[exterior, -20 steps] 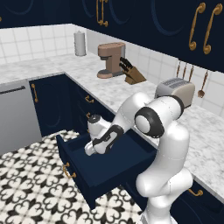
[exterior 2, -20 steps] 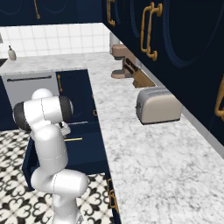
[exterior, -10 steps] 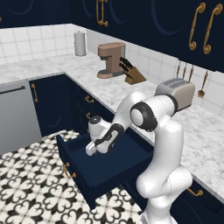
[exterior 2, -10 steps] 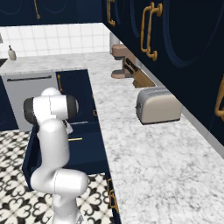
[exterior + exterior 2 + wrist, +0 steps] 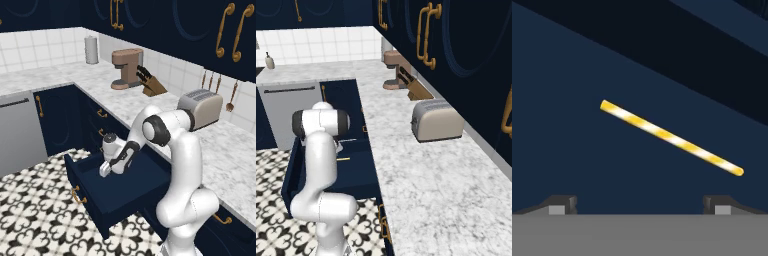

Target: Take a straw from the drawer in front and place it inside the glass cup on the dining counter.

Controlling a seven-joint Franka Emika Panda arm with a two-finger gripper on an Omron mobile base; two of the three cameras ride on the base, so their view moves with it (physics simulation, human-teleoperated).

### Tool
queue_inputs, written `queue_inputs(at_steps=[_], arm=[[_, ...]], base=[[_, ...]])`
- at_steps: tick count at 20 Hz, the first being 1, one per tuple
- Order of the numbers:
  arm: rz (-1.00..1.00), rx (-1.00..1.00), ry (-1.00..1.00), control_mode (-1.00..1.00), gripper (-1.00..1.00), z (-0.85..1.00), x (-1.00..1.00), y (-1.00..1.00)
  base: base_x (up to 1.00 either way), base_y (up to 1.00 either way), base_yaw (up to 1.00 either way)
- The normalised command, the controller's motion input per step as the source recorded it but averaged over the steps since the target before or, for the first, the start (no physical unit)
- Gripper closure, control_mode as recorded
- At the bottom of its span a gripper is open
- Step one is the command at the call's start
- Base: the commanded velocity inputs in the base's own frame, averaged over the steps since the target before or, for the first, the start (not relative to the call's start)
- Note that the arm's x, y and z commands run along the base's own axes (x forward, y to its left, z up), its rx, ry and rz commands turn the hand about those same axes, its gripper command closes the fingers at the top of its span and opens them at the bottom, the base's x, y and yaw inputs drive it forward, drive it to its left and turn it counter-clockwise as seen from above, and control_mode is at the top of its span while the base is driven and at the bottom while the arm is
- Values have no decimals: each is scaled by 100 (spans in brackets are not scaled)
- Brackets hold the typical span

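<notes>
**Pincer hangs spread over the straw in the open drawer**

The drawer (image 5: 131, 192) stands pulled out from the navy cabinets, and its dark floor holds one thing: a yellow-and-white striped straw (image 5: 671, 137). In the hand view the straw lies flat on the drawer bottom, slanting across the space ahead of the pincer (image 5: 639, 202), apart from both finger tips (image 5: 562, 202). The jaws stand wide apart with nothing between them.

In the left base view the pincer (image 5: 106, 170) reaches down into the drawer, above its floor, with the drawer's front wall and brass handle (image 5: 76, 195) on the side away from the cabinets. In the right base view the straw (image 5: 343, 159) shows as a short yellow line on the drawer bottom, just beside the arm.

Beyond the pincer, on the marble worktop (image 5: 235, 155), stand a toaster (image 5: 201, 108), a knife block (image 5: 150, 85) and a coffee machine (image 5: 125, 67).
</notes>
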Motion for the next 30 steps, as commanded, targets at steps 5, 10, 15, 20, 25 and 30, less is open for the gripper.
queue_inputs(at_steps=[5,10,15,20,25,30], arm=[[8,5,0,-100,-100,-37,30,0],[7,9,0,-100,-100,-18,36,1],[4,7,0,-100,-100,0,39,11],[2,7,0,-100,-100,-8,37,12],[0,6,8,-100,-100,-43,24,8],[0,0,5,-100,100,-46,-2,2]], base=[[0,0,0],[0,0,0],[0,0,0],[0,0,0],[0,0,0],[0,0,0]])
